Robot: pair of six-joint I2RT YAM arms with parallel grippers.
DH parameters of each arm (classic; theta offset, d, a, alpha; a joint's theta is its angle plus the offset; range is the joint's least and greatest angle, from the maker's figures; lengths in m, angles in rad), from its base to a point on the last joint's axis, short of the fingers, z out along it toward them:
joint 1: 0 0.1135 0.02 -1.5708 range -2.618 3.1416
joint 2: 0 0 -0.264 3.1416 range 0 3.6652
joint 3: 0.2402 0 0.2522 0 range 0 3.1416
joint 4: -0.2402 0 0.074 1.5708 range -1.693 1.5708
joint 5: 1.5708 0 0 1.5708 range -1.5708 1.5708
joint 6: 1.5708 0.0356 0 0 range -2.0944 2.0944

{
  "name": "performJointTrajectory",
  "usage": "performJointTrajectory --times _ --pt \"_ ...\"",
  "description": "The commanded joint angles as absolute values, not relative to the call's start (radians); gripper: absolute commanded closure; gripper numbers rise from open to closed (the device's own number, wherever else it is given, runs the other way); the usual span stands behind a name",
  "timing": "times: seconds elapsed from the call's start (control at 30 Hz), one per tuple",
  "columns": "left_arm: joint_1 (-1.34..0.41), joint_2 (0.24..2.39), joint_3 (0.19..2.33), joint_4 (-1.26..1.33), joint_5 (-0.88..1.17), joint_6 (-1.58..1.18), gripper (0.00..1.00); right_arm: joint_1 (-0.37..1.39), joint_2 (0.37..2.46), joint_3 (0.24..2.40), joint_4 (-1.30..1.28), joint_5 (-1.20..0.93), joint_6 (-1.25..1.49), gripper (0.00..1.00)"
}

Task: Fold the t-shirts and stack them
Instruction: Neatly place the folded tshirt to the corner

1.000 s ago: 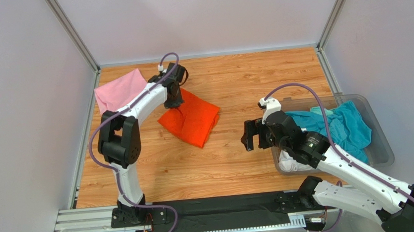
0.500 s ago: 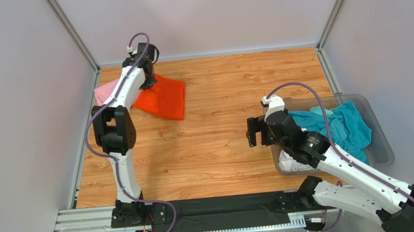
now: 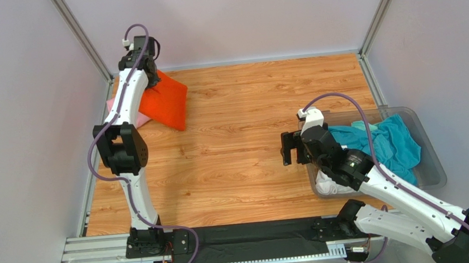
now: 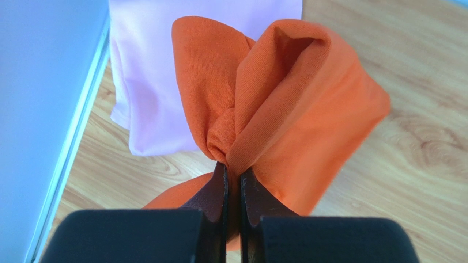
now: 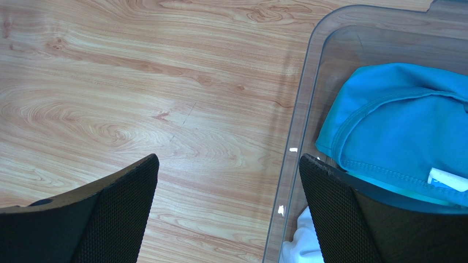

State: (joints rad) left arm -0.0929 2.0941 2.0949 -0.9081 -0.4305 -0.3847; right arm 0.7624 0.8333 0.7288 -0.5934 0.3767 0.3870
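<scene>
Left gripper (image 4: 233, 167) clamped tight on bunched orange t-shirt (image 4: 296, 109) at far-left corner of wooden table (image 3: 251, 136), the shirt overlapping pink t-shirt (image 4: 148, 82) lying flat by left wall. Right gripper (image 5: 228, 164) spread wide, holding nothing, hovering over left rim of clear bin (image 5: 307, 109). Teal t-shirt (image 5: 401, 120) and white t-shirt (image 5: 299, 246) in bin.

A clear plastic bin (image 3: 433, 176) sits at the wooden table's (image 3: 252, 149) right edge, seemingly overhanging.

Left end effector (image 3: 150, 75) holds orange shirt (image 3: 166, 103) over pink shirt (image 3: 140, 120).
</scene>
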Motion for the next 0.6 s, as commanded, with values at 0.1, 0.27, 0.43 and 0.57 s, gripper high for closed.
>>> performJointTrajectory --times 0.1,0.27,0.43,0.57 --pt "-0.081 2.048 2.217 -0.89 -0.425 -0.333 1.0 0.756 0.836 0.721 -0.569 0.413 0.374 0.0" --pt "-0.081 2.052 2.282 -0.884 -0.413 -0.331 1.0 0.755 0.833 0.721 -0.569 0.414 0.376 0.0" --pt "-0.078 2.063 2.364 -0.865 -0.409 -0.33 1.0 0.753 0.834 0.723 -0.568 0.42 0.374 0.0" --pt "-0.061 2.063 2.352 -0.842 -0.41 -0.362 1.0 0.753 0.838 0.726 -0.572 0.423 0.376 0.0"
